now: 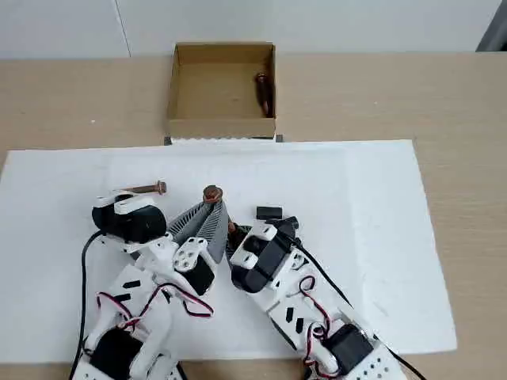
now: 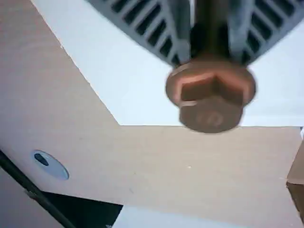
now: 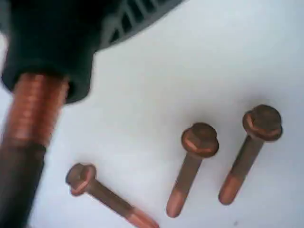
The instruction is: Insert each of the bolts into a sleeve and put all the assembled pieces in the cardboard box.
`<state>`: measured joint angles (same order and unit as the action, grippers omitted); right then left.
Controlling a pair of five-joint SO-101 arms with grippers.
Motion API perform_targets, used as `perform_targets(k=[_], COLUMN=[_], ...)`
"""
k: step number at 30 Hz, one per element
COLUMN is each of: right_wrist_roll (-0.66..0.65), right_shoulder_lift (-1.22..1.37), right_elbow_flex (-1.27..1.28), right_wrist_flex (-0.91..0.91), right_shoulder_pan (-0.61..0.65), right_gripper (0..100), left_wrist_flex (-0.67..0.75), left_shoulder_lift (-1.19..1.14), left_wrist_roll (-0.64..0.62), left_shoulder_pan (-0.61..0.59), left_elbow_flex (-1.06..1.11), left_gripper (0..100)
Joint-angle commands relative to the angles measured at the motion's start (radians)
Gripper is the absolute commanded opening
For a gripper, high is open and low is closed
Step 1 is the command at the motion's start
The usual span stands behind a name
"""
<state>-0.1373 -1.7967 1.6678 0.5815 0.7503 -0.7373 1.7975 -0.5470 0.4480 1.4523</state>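
A bolt (image 2: 210, 97) is pinched below its head by the left tool (image 1: 211, 203). The right tool (image 1: 236, 234) is seen just beside it; its state cannot be told.

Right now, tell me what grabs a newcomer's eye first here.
The copper bolt sticks head-first out of the left end effector, shut on it over the white sheet. Beyond, the cardboard box holds one assembled piece against its right wall. Three loose bolts lie on the sheet.
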Motion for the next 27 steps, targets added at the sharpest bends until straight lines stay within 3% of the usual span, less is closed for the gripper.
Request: perform_targets(k=[1,10,17,23,27], right_wrist_roll=[-0.034,-0.032,-0.034,-0.034,-0.034], right_shoulder_lift=[-0.016,-0.015,-0.015,-0.015,-0.012], right_elbow_flex=[0.014,0.014,0.014,0.014,0.015], right_wrist_flex=[-0.031,-0.099,-0.102,-0.097,-0.094], right_shoulder_pan=[0.007,0.007,0.007,0.007,0.007], right_gripper=[0.2,0.2,0.2,0.2,0.2], left_wrist_flex=[-0.005,-0.21,-0.222,-0.226,-0.226], left_shoulder_lift=[0.011,0.011,0.011,0.008,0.009], left_wrist_roll=[-0.002,-0.002,0.0,0.012,0.06], left_shoulder_pan=[0.02,0.091,0.087,0.048,-0.005], left_elbow_flex=[-0.005,-0.007,-0.005,-0.005,-0.012], left_gripper=[0,0,1,23,24])
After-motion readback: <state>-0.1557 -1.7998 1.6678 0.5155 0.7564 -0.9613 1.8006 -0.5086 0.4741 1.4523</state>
